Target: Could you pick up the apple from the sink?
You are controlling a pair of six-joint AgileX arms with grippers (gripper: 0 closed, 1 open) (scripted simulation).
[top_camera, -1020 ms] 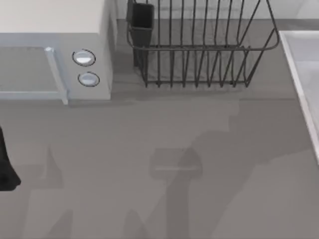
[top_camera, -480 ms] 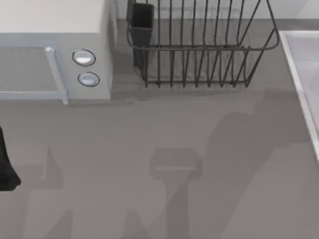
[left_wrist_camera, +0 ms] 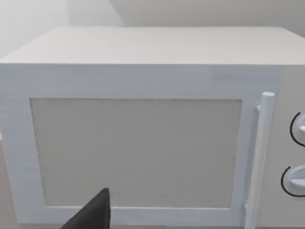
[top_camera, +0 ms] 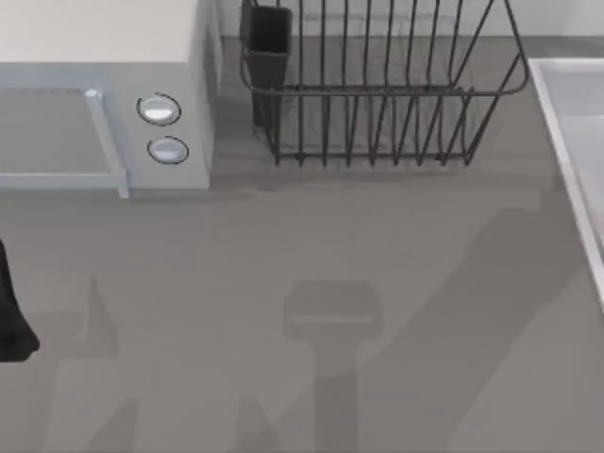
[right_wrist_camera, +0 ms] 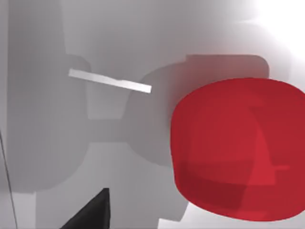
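The apple (right_wrist_camera: 238,148) looms large and bright red in the right wrist view, resting on the pale floor of the sink (right_wrist_camera: 119,43). A black part of my right gripper (right_wrist_camera: 93,212) shows close beside the apple, a little apart from it. In the top view the sink's (top_camera: 571,142) raised rim runs along the table's right side, and the apple is hidden there. My left arm (top_camera: 11,321) is parked at the table's left edge, and its gripper (left_wrist_camera: 93,214) faces the microwave door.
A white microwave (top_camera: 104,104) with two round knobs stands at the back left. A dark wire dish rack (top_camera: 377,85) stands at the back middle. A thin white strip of light falls on the sink floor near the apple.
The right arm's shadow on the table has swung to the right, toward the sink. The left arm has not moved.
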